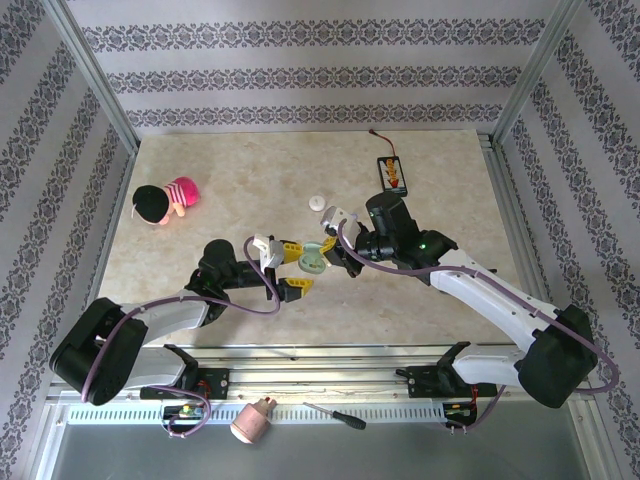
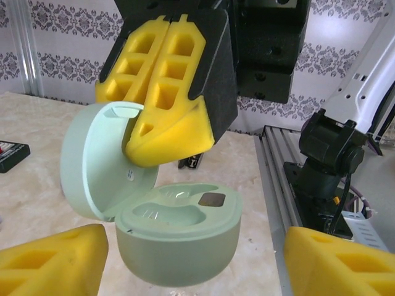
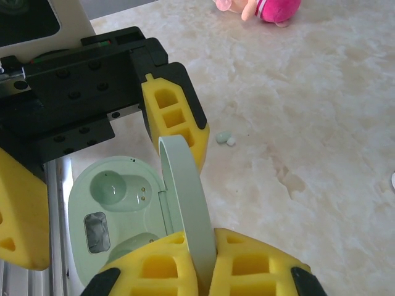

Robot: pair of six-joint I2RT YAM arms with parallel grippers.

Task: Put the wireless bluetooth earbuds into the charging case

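From above, a beige marbled tabletop (image 1: pixel 230 160) sits in a booth walled with pale wallpaper (image 1: pixel 300 75) in dark ornamental stripes and framed by slanting metal posts (image 1: pixel 95 75). A pink and black plush toy (image 1: pixel 166 203) lies far left, a small white round piece (image 1: pixel 318 202) near the middle, and a black device (image 1: pixel 392 174) with orange marks toward the back. A screwdriver (image 1: pixel 335 415) rests on the front rail (image 1: pixel 400 410). The pale green charging case (image 1: pixel 312 261) is at mid-table, between the left gripper (image 1: pixel 293 266) and the right gripper (image 1: pixel 330 250).

In the left wrist view, the case (image 2: pixel 179 253) stands open, its lid (image 2: pixel 92 160) raised to the left. The right gripper (image 2: pixel 162 132) is clamped on the lid's edge, its yellow fingers pressed close together. The left gripper (image 2: pixel 196 246) is spread wide: one finger is just beside the base and the other well apart. The base hangs clear of the marble. Patterned wall and a metal rail lie behind.

In the right wrist view, the lid (image 3: pixel 185 197) runs edge-on between the right gripper's (image 3: pixel 199 265) closed fingers. The case's base (image 3: pixel 117 203) sits between the left gripper's (image 3: pixel 111 197) parted fingers, and one well looks bare. The wireless earbuds (image 3: pixel 224 139), tiny pale green and whitish pieces, lie on the marble (image 3: pixel 308 123) just past the left gripper's far finger, outside the case. The plush toy (image 3: pixel 265 9) is at the top edge
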